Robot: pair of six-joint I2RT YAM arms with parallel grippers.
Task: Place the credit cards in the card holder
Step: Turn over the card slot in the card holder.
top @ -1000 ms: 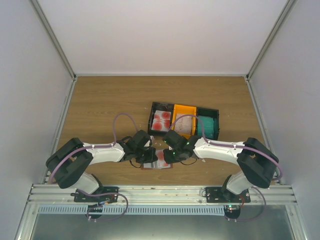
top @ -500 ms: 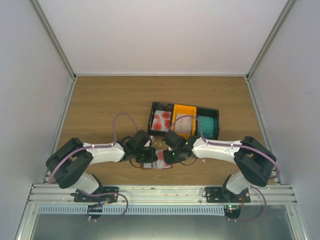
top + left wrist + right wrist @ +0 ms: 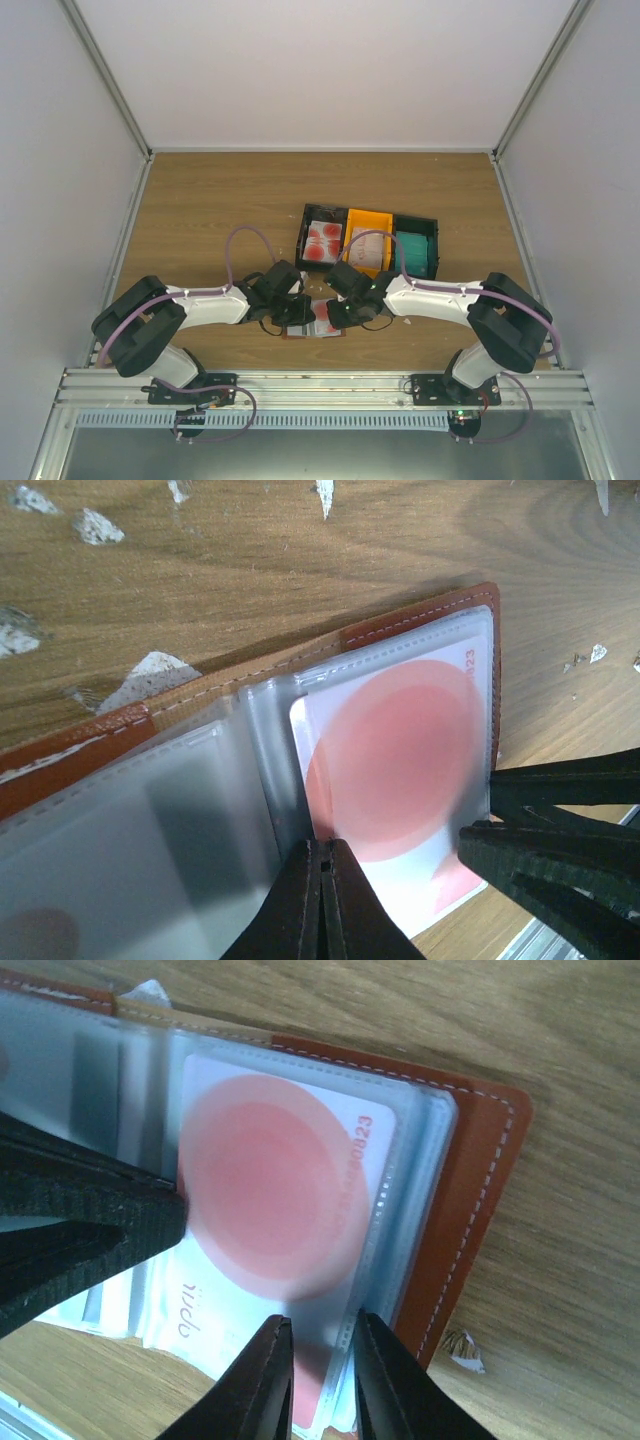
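The card holder (image 3: 314,322) lies open on the wood between my two grippers, brown leather edge (image 3: 410,625) (image 3: 480,1190) around clear pockets. A white credit card with a red blotch (image 3: 400,750) (image 3: 270,1180) sits partly inside the right-hand pocket, its near end sticking out. My left gripper (image 3: 322,858) (image 3: 298,312) is shut, its tip pressing on the sleeve by the card's inner edge. My right gripper (image 3: 318,1360) (image 3: 336,312) is open by a narrow gap, its fingers straddling the pocket's outer edge over the card's end.
Three trays stand behind the arms: a black one with white-and-red cards (image 3: 323,240), an orange one (image 3: 367,238) with a pale card, a black one with teal cards (image 3: 415,252). Small white scraps (image 3: 95,525) (image 3: 462,1345) lie on the wood. The table's near edge is just in front of the card holder.
The right arm has shifted slightly left toward the card holder. The left arm and the card holder have not visibly moved.
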